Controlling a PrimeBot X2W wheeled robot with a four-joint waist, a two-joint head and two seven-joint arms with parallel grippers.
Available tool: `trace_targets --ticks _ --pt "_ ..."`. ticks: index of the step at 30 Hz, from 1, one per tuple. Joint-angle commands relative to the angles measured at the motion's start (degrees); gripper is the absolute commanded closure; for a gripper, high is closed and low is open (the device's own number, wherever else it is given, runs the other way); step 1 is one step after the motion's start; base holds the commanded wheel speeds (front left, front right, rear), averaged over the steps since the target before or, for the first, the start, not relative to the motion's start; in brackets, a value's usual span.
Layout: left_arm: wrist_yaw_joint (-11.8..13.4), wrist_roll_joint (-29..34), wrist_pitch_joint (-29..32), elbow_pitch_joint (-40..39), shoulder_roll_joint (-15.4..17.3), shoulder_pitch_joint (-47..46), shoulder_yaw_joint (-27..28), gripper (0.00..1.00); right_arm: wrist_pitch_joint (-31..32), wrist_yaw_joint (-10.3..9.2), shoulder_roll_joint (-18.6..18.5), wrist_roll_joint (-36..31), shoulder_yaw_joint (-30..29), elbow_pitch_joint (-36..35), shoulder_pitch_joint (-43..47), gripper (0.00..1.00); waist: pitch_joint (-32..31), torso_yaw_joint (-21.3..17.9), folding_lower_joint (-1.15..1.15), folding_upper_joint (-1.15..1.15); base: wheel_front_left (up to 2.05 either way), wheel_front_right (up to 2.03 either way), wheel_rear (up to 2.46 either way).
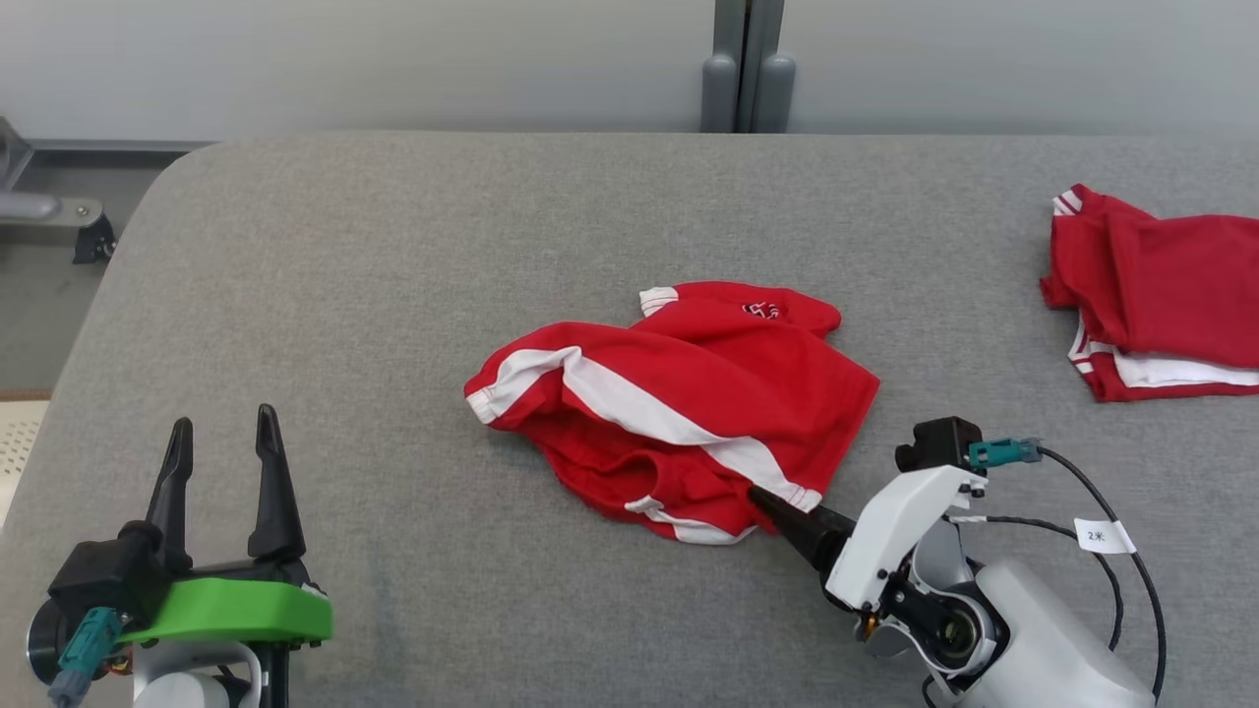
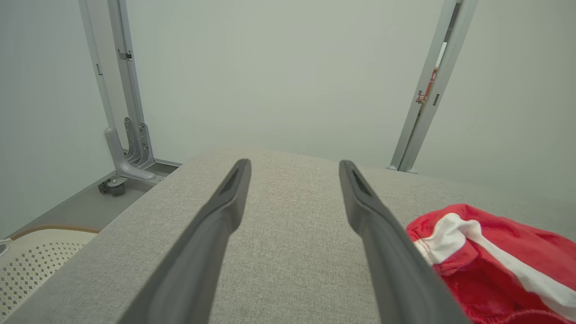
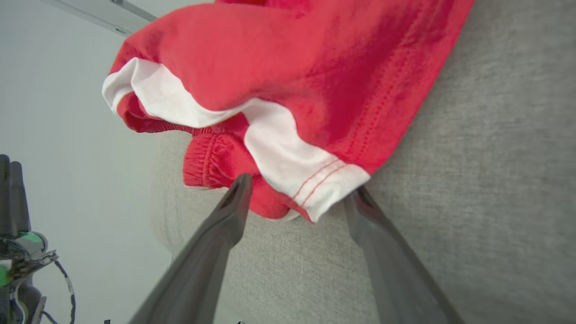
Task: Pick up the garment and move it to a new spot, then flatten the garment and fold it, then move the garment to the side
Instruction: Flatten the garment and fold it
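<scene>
The crumpled red garment (image 1: 679, 413) with the white stripe sits about mid-table on the grey fabric table (image 1: 393, 246), bunched up rather than flat. The right gripper (image 1: 777, 506) is down low at its near right corner, jaws spread wide, one finger either side of the white hem, tips right at the cloth but not clamped on it. The left gripper (image 1: 224, 418) hangs over bare tabletop at the near left, also wide apart and holding nothing, and another red piece (image 1: 1161, 295) lies by the right edge.
</scene>
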Motion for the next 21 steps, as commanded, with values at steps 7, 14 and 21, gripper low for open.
trace_targets --ticks 7,14,21 --pt "-1.1 1.8 -0.1 0.8 -1.0 -1.9 1.5 0.0 -3.0 0.02 -0.1 2.0 -0.1 1.3 -2.1 1.0 2.3 0.8 0.0 0.0 0.0 0.0 0.0" --pt "-1.8 2.5 -0.1 2.2 -1.5 -0.9 2.6 0.0 -7.0 0.01 -4.1 0.3 1.2 -3.6 -1.3 1.0 0.3 -2.1 0.0 0.0 0.0 0.0 0.0" --pt "-2.0 2.7 -0.1 3.5 -1.6 0.1 3.5 0.0 -3.7 0.02 -13.9 -3.8 1.7 -12.7 1.2 1.0 -1.1 -5.3 0.0 0.0 0.0 0.0 0.0"
